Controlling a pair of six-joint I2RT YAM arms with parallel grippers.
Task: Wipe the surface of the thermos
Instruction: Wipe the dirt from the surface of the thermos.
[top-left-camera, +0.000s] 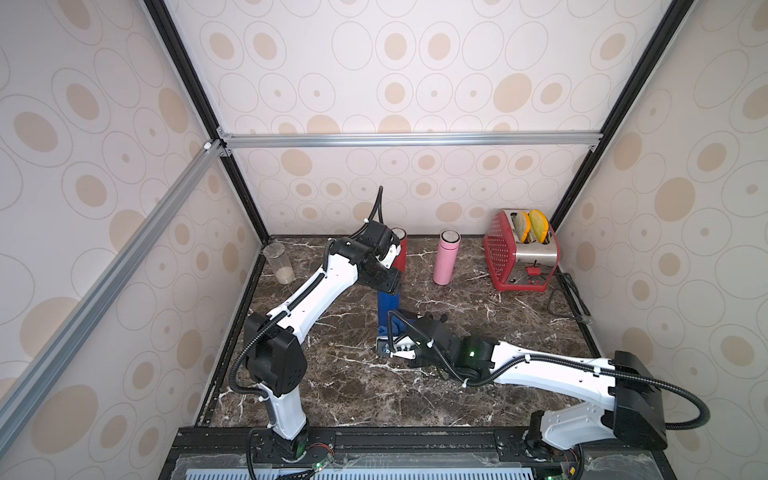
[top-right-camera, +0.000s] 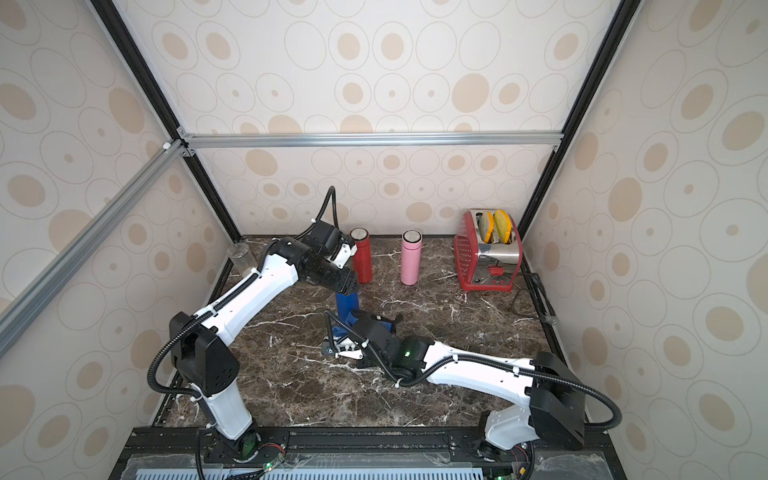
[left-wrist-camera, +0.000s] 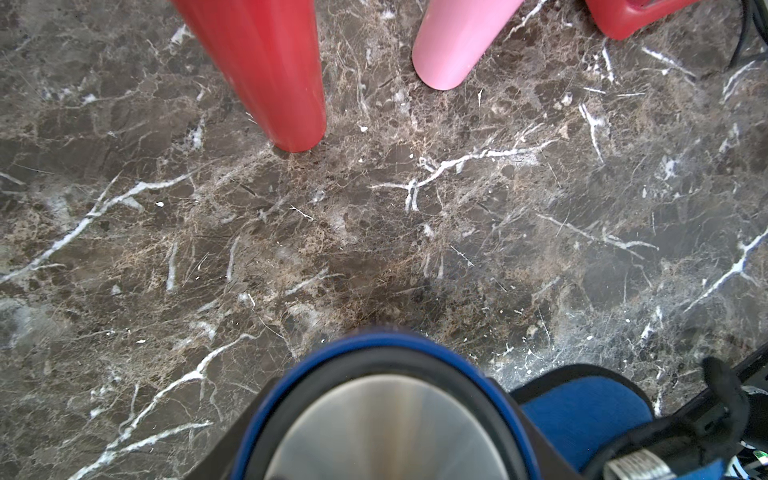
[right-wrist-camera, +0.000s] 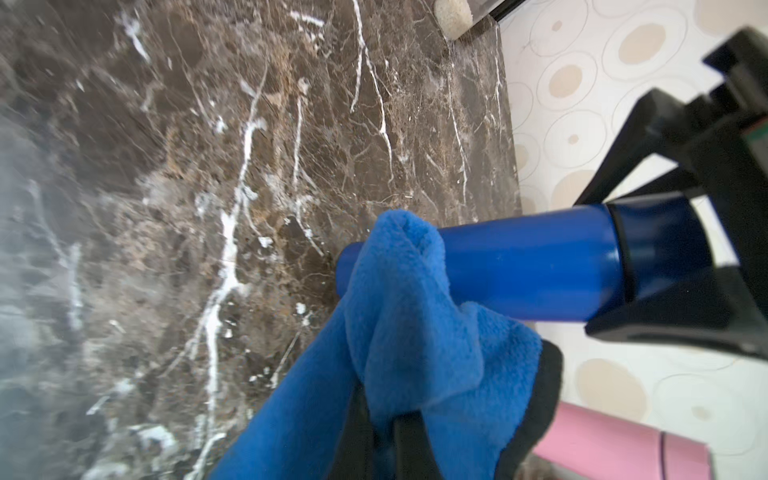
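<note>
so the robot looks mid-wipe here. the left gripper (top-right-camera: 348, 286) is clamped from above on the cap end of the blue thermos (right-wrist-camera: 528, 266), which stands roughly upright near the middle of the marble table (top-left-camera: 374, 395). whether its base rests on the marble or hangs just off it is hard to tell. the right gripper (right-wrist-camera: 382, 415) is pinched tight on a bunched blue cloth (right-wrist-camera: 415, 332), and the cloth is pressed against the lower body of the thermos, near the base. to do this step well, the right arm probably wants to run the cloth up along the barrel with steady, light pressure. the left wrist could then turn the bottle to bring a fresh side round, since the cloth only meets one side now. push too hard sideways and the thermos could twist in the left jaws, as it's held only by the cap. the cloth is a lump rather than a flat pad, so contact is narrow and overlapping passes seem needed. room-wise, the red thermos (top-right-camera: 362, 257) is just behind the left gripper and the pink thermos (top-right-camera: 410, 257) stands near it, so both are easy to knock if the bottle swings back. the toaster (top-right-camera: 486, 253) and its cord (top-left-camera: 569, 299) sit well off to the right, and the glass cup (top-left-camera: 280, 257) is in the back left corner. the front half of the table is open, so working toward the robot looks safest.
</note>
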